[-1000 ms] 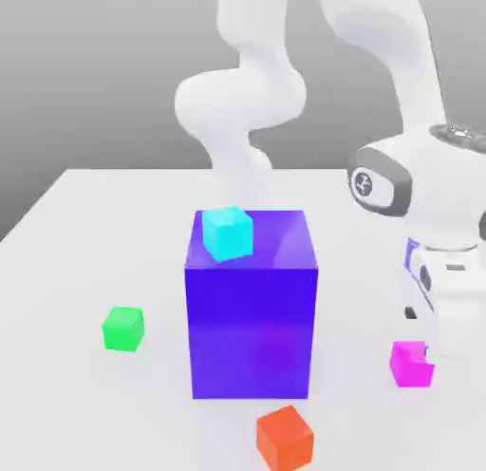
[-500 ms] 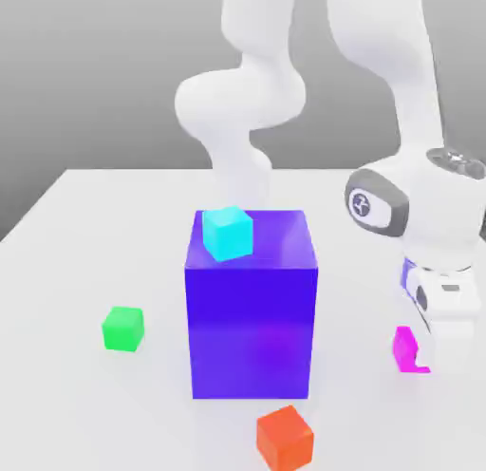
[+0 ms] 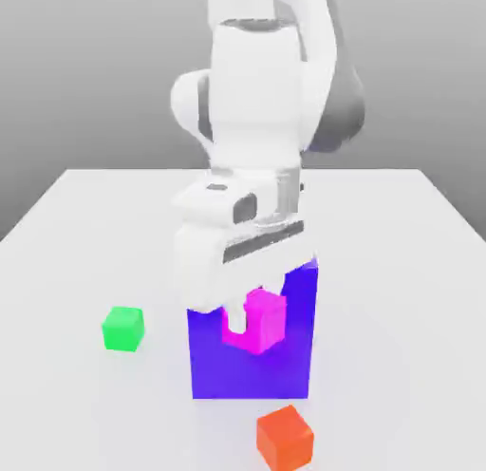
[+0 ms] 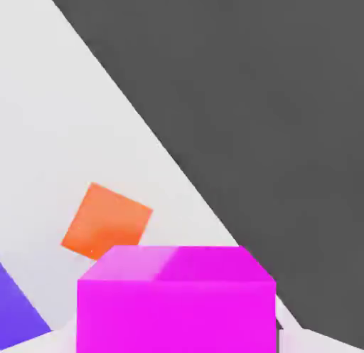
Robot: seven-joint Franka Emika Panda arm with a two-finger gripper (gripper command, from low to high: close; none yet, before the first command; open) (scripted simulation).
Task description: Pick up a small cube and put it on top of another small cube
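Magenta cube (image 3: 258, 321) clamped in the downward-pointing hand (image 3: 249, 322).

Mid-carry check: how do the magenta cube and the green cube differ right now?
The magenta cube is clamped in the shut gripper and held off the table, while the green cube rests on the table, untouched. In the exterior view, the magenta cube hangs in front of the big blue-purple block; the green cube sits apart, to that block's left. Both are small, plain cubes of similar size.
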